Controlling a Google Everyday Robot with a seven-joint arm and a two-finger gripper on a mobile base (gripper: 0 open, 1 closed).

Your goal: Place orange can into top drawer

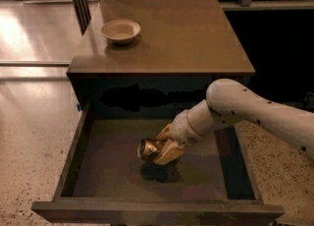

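Observation:
The top drawer (78,163) is pulled wide open below the brown-topped cabinet. My gripper (166,146) reaches in from the right and is shut on the orange can (149,150). The can lies on its side, its shiny end facing left, held low over the middle of the drawer floor. A dark shadow lies just beneath it. I cannot tell whether the can touches the floor.
A pale round bowl (120,30) sits on the cabinet top (186,38) at the back left. My white arm (255,114) crosses the drawer's right wall. Shiny floor (29,107) lies to the left, speckled floor to the right.

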